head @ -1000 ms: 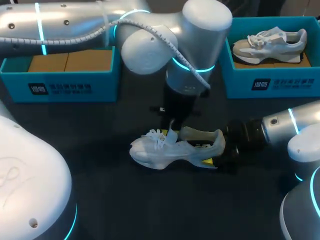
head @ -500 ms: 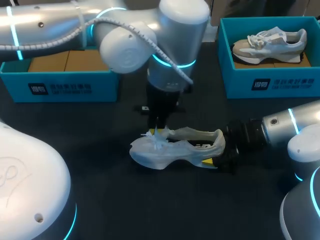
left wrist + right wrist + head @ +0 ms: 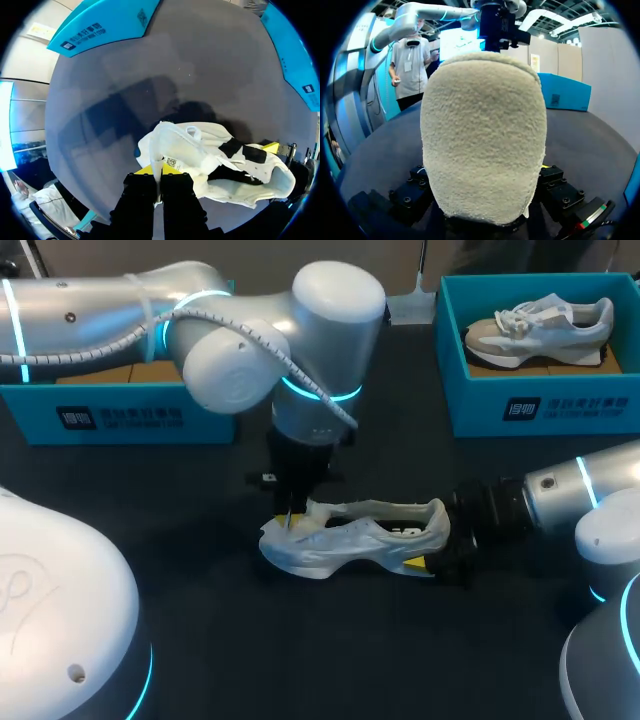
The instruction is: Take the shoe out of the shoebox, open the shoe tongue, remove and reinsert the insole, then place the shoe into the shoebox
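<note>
A white shoe [image 3: 350, 538] lies on its sole on the dark table, toe to the left. My left gripper [image 3: 290, 522] hangs over its front. In the left wrist view that gripper [image 3: 159, 175] is shut on the white tongue [image 3: 167, 155], which is folded forward toward the toe with its inner label showing. My right gripper [image 3: 436, 552] holds the heel from the right. Seen from the right wrist, the beige fleecy heel [image 3: 485, 130] fills the space between the two fingers of the gripper [image 3: 485, 202], which touch it on both sides.
A blue shoebox [image 3: 540, 405] at the back right holds a second sneaker [image 3: 540, 325]. Another blue box [image 3: 130, 412] with brown cardboard inside stands at the back left. My left arm's big elbow joint [image 3: 300, 330] hangs over the table's middle.
My left arm has shifted left, from over the mid-shoe to over the toe, and its gripper closed on the tongue and drew it forward. The right arm and the shoe's heel stayed put.
</note>
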### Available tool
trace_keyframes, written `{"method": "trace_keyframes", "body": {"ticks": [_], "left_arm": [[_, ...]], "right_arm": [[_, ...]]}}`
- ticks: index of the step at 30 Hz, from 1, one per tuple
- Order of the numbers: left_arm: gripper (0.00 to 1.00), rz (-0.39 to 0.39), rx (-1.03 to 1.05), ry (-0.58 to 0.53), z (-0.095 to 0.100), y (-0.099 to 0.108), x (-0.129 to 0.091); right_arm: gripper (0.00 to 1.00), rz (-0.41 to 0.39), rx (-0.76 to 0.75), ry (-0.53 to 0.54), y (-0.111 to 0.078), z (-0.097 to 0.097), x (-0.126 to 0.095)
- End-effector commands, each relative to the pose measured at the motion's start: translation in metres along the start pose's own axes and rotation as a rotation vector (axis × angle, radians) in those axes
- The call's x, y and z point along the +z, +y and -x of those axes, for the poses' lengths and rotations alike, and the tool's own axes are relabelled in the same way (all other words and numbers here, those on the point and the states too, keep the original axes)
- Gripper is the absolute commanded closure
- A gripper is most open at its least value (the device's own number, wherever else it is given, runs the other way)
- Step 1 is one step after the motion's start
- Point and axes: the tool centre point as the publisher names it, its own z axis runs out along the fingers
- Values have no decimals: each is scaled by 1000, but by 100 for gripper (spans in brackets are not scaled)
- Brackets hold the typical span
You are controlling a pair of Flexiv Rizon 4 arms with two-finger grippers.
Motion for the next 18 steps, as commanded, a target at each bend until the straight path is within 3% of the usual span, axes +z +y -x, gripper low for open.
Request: {"method": "trace_keyframes", "body": {"ticks": [1,9,18], "left_arm": [[97,8,-9,-5,2,-3,14],[61,29,-44,-21,13,-4,28],[47,49,-88,-23,26,-4,29]], "right_arm": [[100,-4,1,-2,-3,1,4],[100,-4,1,-2,-3,1,4],[100,-4,1,-2,-3,1,4]]}}
